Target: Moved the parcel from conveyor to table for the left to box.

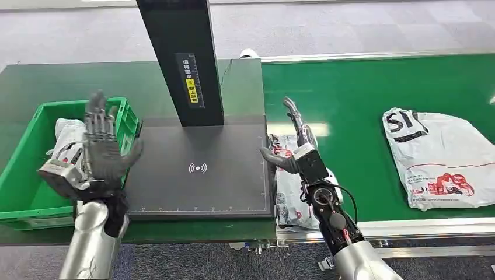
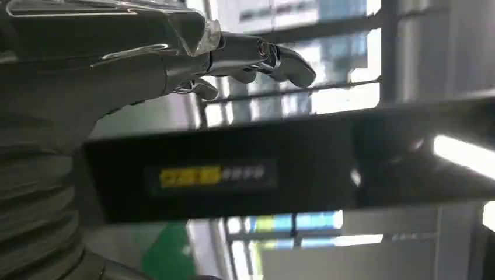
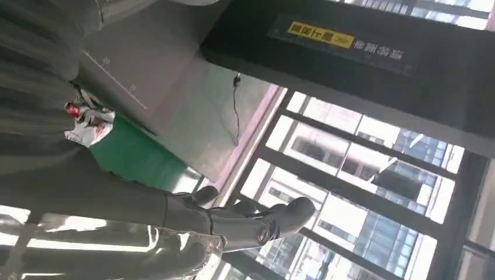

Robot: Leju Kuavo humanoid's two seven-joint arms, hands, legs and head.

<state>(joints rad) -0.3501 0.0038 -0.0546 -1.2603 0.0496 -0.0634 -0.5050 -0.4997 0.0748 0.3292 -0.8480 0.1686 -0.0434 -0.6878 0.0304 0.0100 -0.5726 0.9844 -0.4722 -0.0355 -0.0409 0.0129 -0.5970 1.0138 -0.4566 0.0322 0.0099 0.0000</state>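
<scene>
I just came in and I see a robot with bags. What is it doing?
It is sorting parcels. Its right hand is open, reaching over a white parcel at the conveyor's near end, beside the dark scanning table. Its left hand is raised and open above the green box, which already holds a bag. Another parcel waits farther along the belt.

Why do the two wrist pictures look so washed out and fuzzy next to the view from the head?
In the head view, even light, sharp print on the parcel, mild glare on the green conveyor. In the left wrist view, bright windows behind leave the left hand dim, and the yellow label is blurred. In the right wrist view, the same backlight silhouettes the right hand.
</scene>
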